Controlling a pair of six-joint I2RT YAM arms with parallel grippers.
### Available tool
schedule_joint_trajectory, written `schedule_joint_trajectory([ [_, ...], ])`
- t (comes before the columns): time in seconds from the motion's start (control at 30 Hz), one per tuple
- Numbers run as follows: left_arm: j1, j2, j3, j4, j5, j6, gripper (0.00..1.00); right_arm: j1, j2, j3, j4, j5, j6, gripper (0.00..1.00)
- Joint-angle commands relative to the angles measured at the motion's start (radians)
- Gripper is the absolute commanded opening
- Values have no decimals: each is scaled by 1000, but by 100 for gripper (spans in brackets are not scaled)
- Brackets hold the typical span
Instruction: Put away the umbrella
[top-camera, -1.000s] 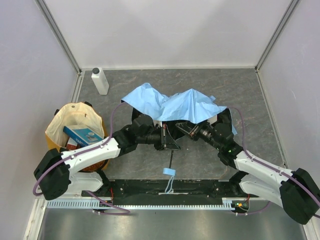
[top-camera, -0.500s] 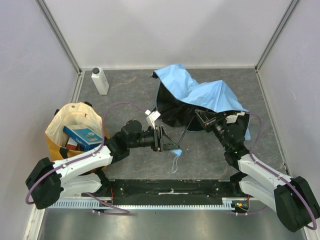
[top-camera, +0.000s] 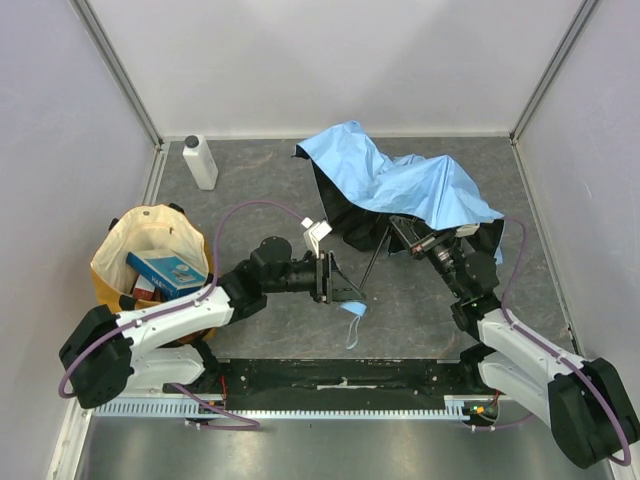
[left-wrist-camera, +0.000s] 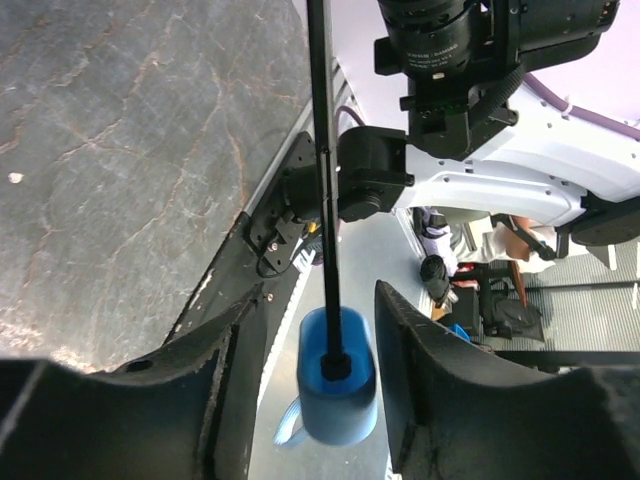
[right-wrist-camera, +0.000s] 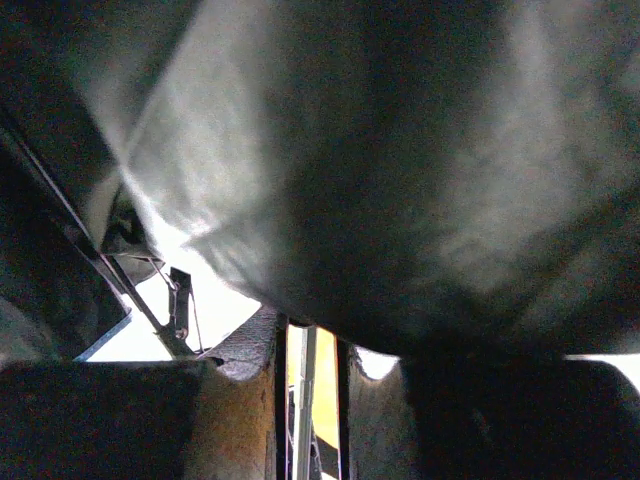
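The umbrella (top-camera: 400, 185) lies half open at the back right, its light blue canopy draped over my right gripper (top-camera: 407, 234). Its black shaft (top-camera: 371, 268) slants down to the blue handle (top-camera: 353, 310), which has a strap loop. In the left wrist view the handle (left-wrist-camera: 336, 385) sits between my left gripper's (left-wrist-camera: 318, 300) fingers with gaps on both sides, so that gripper is open around it. In the right wrist view my right gripper (right-wrist-camera: 311, 335) is nearly closed on a thin metal rod (right-wrist-camera: 305, 400) of the umbrella, under dark fabric (right-wrist-camera: 400, 180).
A yellow-and-cream tote bag (top-camera: 120, 235) stands at the left with a blue box (top-camera: 165, 272) inside. A white plastic bottle (top-camera: 200, 162) stands at the back left corner. White walls close in the table on three sides.
My left gripper opened and let go of the umbrella. The right arm swung the canopy to the back right, and the handle now sits loose between the left fingers.
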Motion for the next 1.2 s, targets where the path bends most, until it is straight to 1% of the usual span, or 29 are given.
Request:
schedule_joint_trajectory([
  [0.0,-32,23,63,88,35,31,48,1,-41,52,149,-19,-54,0],
  [0.1,-48,25,74,96,25,30,40,-1,-42,78,166,-18,-60,0],
  [0.17,-49,30,86,99,22,31,32,1,-39,95,172,-22,-65,0],
  [0.23,-51,31,103,98,20,36,20,1,-36,106,183,-29,-62,0],
  [0.27,-51,31,117,89,17,44,11,1,-33,111,191,-40,-62,0],
  [0.37,-52,30,151,46,-7,71,4,1,-36,114,198,-68,-60,0],
  [0.43,-51,28,178,23,-21,91,2,2,-38,114,208,-95,-59,0],
  [0.57,-51,11,207,10,-63,114,2,34,-44,77,249,-97,-45,0],
  [0.87,-51,-29,191,18,-172,107,2,192,-30,-1,277,26,-76,0],
  [0.97,-51,-47,175,10,-185,106,2,191,-50,-33,287,66,-65,0],
  [1.03,-51,-50,168,0,-164,113,2,176,-67,-38,280,77,-62,0],
  [1.07,-51,-56,158,-5,-153,113,5,159,-72,-35,278,63,-53,0],
  [1.17,-51,-107,83,4,-129,123,31,81,-75,-17,278,-14,-19,0],
])
